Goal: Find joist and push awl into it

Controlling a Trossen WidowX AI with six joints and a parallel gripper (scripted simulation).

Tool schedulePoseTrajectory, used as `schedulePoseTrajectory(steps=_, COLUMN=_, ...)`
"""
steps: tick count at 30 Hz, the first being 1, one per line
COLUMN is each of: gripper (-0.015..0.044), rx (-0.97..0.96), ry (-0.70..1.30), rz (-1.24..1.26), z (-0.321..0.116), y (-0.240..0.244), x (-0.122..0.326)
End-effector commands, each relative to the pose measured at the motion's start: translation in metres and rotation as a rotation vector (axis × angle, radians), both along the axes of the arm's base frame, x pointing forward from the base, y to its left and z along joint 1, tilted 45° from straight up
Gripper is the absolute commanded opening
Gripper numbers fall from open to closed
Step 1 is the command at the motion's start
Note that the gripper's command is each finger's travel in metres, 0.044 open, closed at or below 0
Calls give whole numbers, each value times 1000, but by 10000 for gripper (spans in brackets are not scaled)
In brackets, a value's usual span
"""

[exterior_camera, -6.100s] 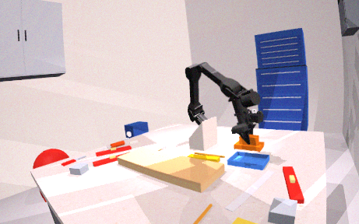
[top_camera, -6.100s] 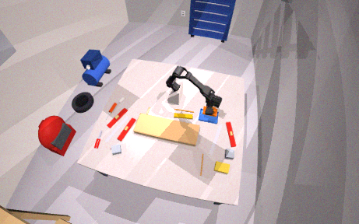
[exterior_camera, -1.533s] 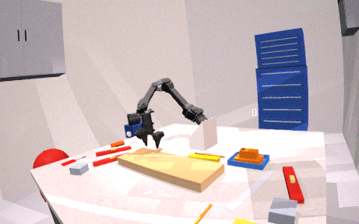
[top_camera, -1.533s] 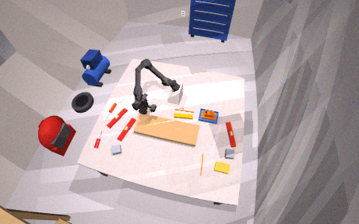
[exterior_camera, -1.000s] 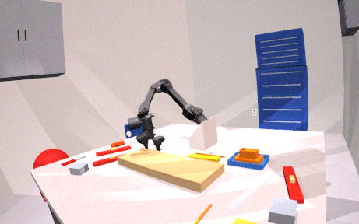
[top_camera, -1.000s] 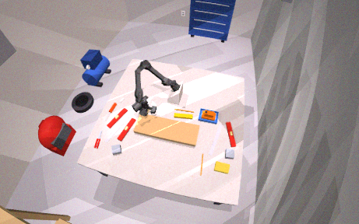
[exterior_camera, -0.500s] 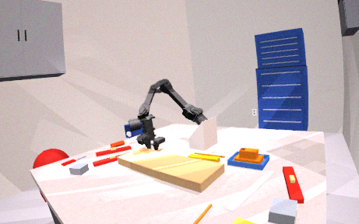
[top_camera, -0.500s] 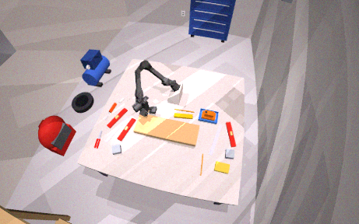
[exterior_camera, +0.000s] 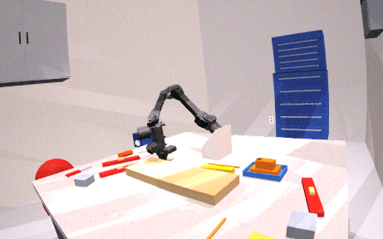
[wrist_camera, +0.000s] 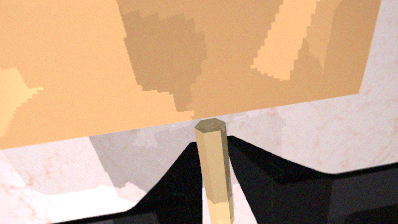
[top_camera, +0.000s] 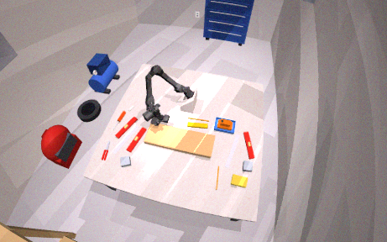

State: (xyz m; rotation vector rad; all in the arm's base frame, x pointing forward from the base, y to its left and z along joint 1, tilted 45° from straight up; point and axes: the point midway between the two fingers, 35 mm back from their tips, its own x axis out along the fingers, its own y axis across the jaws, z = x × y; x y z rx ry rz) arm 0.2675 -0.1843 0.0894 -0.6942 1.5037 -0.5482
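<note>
My gripper [top_camera: 160, 122] [exterior_camera: 167, 155] [wrist_camera: 212, 145] is low behind the left end of the floor panel, beside its back edge. It is shut on the awl [wrist_camera: 213, 167], whose pale wooden, faceted handle stands between the two black fingers in the wrist view. The awl's tip is hidden. The panel [top_camera: 180, 142] [exterior_camera: 186, 178] [wrist_camera: 155, 60] is a flat tan board lying on the table; I see no hole in it. The orange stud finder [top_camera: 225, 123] [exterior_camera: 265, 164] sits in the blue tray [top_camera: 224, 132] [exterior_camera: 262, 177], to the right behind the panel.
A yellow block [top_camera: 197, 125] [exterior_camera: 217, 168] and a pencil lie between panel and tray. A pale upright wedge [exterior_camera: 218, 145] stands behind them. Red levels [top_camera: 136, 139] [top_camera: 248, 145] lie left and right. Grey blocks [top_camera: 125, 161] [top_camera: 248, 165] and a yellow pad [top_camera: 239, 181] lie nearer the front.
</note>
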Motion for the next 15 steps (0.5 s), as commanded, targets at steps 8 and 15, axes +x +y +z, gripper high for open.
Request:
schedulePoseTrajectory(steps=8, gripper=0, rx=13, ry=-8, rz=1, z=41, y=44, x=3)
schedulePoseTrajectory(steps=15, gripper=0, rx=8, ry=-7, rz=2, z=73, y=74, x=-5)
